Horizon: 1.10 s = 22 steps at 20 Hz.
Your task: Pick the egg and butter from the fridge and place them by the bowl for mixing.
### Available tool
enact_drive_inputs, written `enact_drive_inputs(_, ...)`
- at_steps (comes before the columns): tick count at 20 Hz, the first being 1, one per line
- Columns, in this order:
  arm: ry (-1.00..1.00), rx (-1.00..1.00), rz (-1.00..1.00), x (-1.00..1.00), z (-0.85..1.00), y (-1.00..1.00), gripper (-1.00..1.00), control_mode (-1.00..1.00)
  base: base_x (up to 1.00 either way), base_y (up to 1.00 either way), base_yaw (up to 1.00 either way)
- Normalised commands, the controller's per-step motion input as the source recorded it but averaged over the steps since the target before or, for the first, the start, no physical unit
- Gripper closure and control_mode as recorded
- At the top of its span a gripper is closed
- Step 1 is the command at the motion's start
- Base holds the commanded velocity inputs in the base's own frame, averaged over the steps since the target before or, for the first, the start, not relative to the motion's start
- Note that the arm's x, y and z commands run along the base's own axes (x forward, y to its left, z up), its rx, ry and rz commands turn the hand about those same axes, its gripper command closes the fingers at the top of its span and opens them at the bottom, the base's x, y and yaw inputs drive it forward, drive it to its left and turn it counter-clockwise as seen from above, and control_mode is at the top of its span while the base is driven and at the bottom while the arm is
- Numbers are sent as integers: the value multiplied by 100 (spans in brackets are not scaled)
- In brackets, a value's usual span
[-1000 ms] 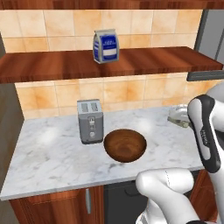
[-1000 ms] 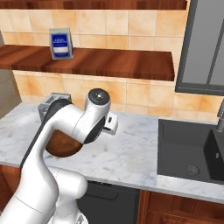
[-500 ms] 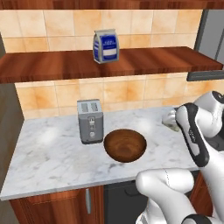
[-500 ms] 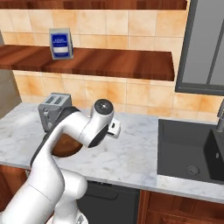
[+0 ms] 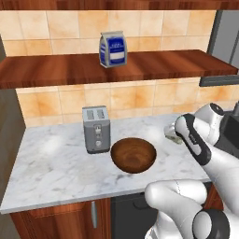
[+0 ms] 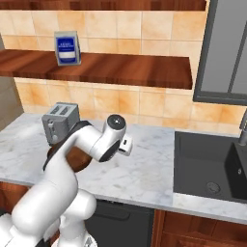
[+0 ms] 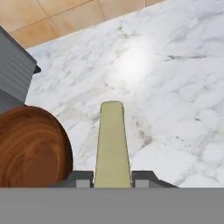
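Arm folded over the marble desk, elbow bent, forearm reaching out to the right of the bowl. Wrist high, hand tipped forward and down toward the desk surface. Jaws nearly closed, clamped on a pale yellow butter stick that juts straight out between the two dark finger tips. In the hand view the stick hangs above bare marble, with the brown bowl just beside it on the left and the grey toaster further off at the upper left. In the left base view the bowl sits near the front of the desk, just right of the toaster, and the hand hovers to the bowl's right, apart from it. Blue and white carton stands on the wooden shelf above. Dark sink lies at the desk's right end.
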Motion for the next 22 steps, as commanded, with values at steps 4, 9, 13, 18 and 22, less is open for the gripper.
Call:
enact_drive_inputs(4, 1, 0, 0, 30, -31, 12, 100, -100, 0, 0, 0)
enact_drive_inputs(9, -1, 0, 0, 20, -38, 16, 100, -100, 0, 0, 0)
enact_drive_inputs(13, 0, 0, 0, 27, -33, 15, 100, -100, 0, 0, 0)
enact_drive_inputs(18, 0, 0, 0, 18, -31, 18, 100, -100, 0, 0, 0)
enact_drive_inputs(22, 0, 5, 0, 14, -23, 12, 100, -100, 0, 0, 0)
